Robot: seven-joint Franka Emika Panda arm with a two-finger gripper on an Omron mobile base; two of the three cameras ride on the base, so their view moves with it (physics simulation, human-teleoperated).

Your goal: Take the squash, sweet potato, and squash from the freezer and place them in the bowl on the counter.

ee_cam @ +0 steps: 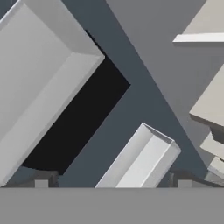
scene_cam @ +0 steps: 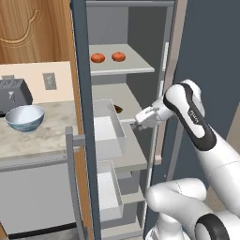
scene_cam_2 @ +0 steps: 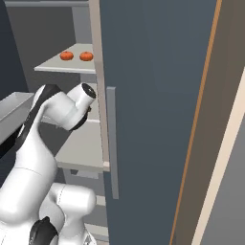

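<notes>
Standing open, the freezer (scene_cam: pixel 80 70) shows pale grey shelves and drawers inside its dark slate-grey frame. Two round orange-red items (scene_cam: pixel 97 57) lie side by side on an upper shelf (scene_cam: pixel 133 63), slightly apart; whether either is a task vegetable cannot be told. A small dark brown object (scene_cam: pixel 118 108) sits on the shelf below, partly hidden behind the upper bin on the open freezer door. A second bin (scene_cam: pixel 110 187) stands out lower down.

The gripper (scene_cam: pixel 136 124) is held at the right edge of the upper bin, in front of the middle shelf. In the hand view its two finger tips (ee_cam: pixel 41 183) rise far apart at the bottom edge with nothing between them, so the jaws stand wide and empty (no contact with any item is visible).

The bowl (scene_cam: pixel 24 117) rests upright on the counter (scene_cam: pixel 47 136), to the left of the freezer and well apart from the gripper. Its white inside appears empty. A grey toaster (scene_cam: pixel 13 93) stands just behind it against the wall.

In the right base view the closed neighbouring door (scene_cam_2: pixel 153 119) with its long grey handle (scene_cam_2: pixel 112 143) fills much of the view.
</notes>
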